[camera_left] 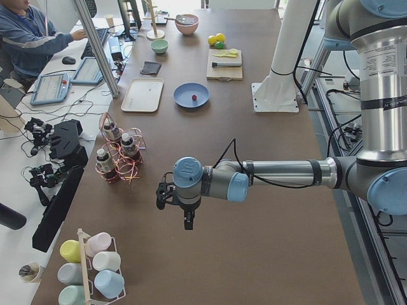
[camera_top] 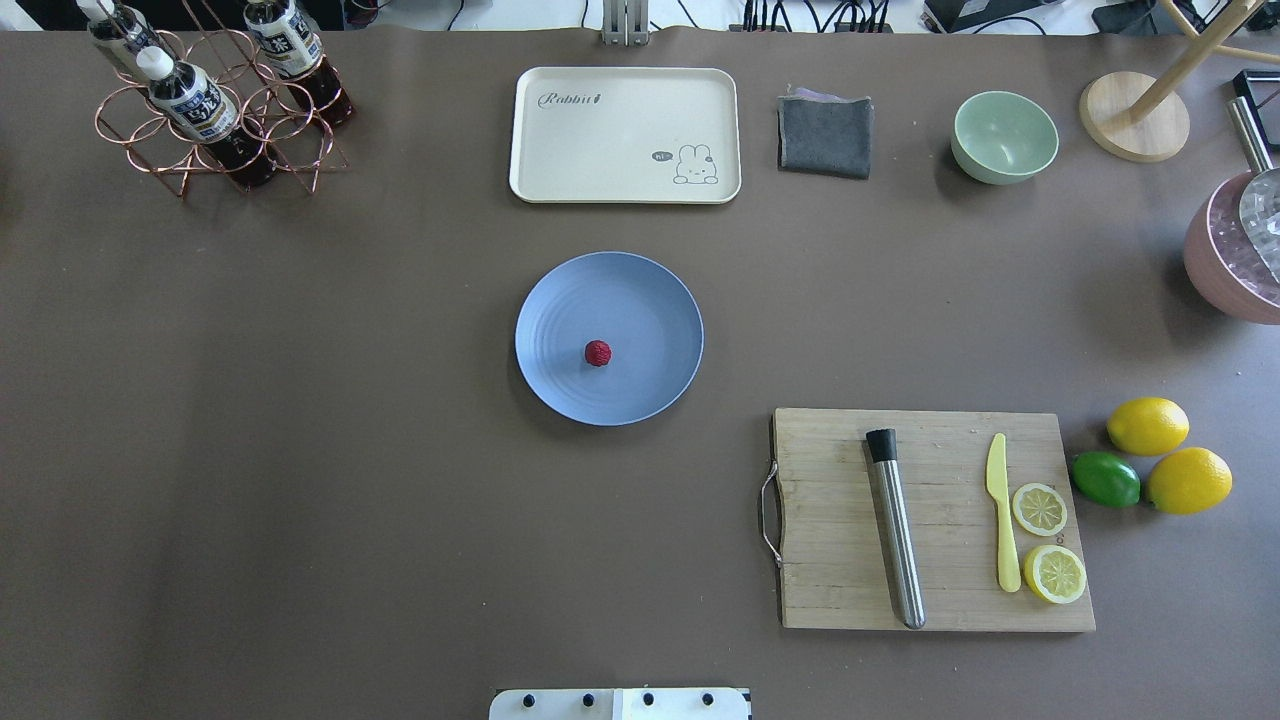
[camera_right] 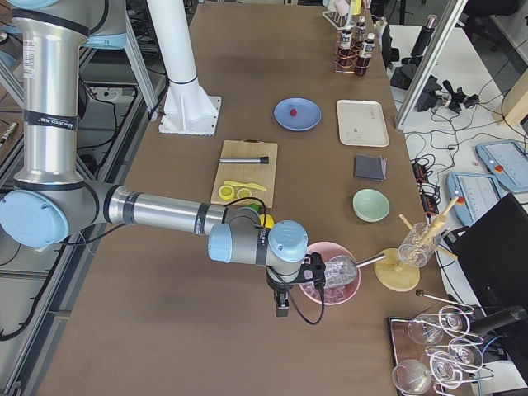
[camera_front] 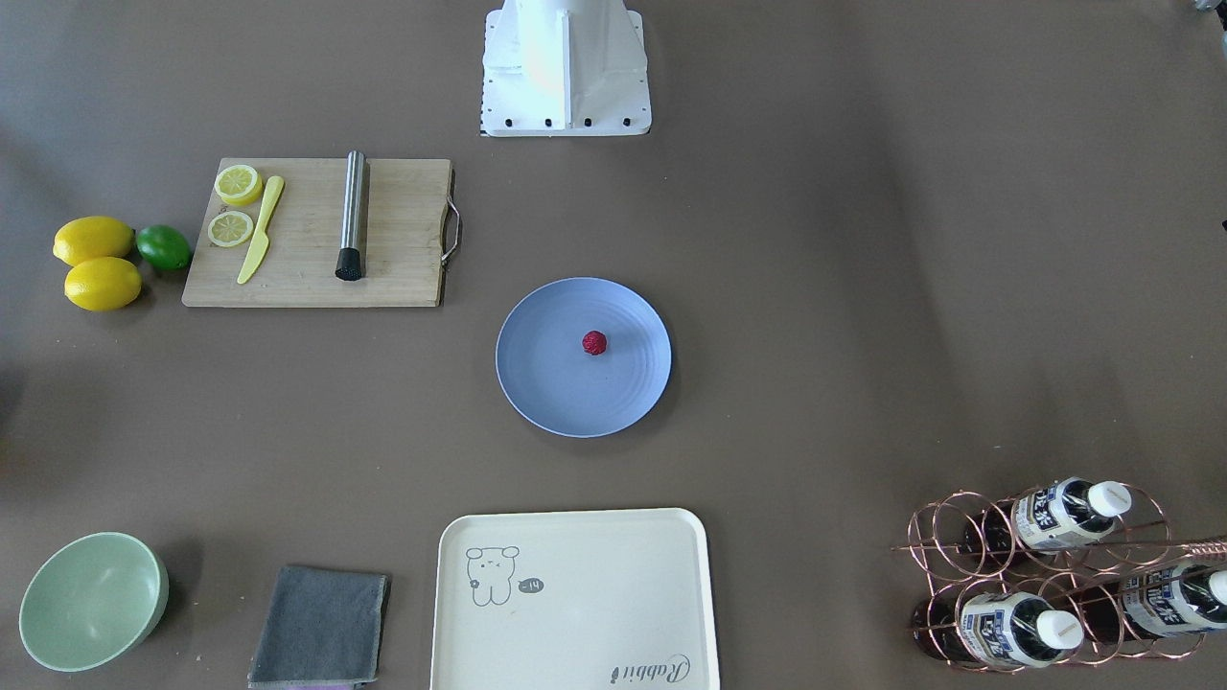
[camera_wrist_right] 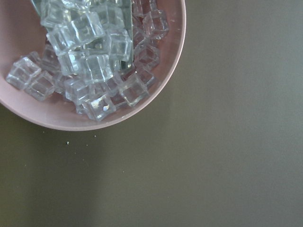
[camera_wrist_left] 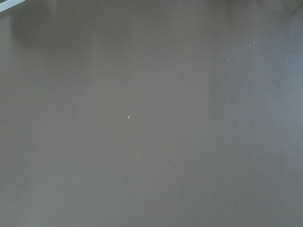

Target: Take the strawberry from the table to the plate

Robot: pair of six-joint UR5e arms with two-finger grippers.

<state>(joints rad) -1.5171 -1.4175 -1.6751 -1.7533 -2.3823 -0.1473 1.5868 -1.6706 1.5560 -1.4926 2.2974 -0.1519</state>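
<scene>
**Strawberry on the plate: nothing left, I judge**

Front-facing and overhead: the strawberry (camera_front: 594, 342) sits near the middle of the plate (camera_front: 546, 398), with neither arm in view.

Left side: only here does my left gripper (camera_left: 188, 222) show, over bare table (camera_left: 267, 254), far from the plate. I cannot tell its opening.

Right side: my right gripper (camera_right: 281, 307) hangs by the pink ice bowl (camera_right: 346, 290). Its opening is likewise unclear.

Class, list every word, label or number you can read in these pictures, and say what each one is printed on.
"Rabbit": in script at one corner of the cream tray.
Speech bubble beside the tray's animal drawing: too small to read.
Labels on the bottles: printed characters, too blurred to read.
Labels on the robot arms: too small to read.
</scene>
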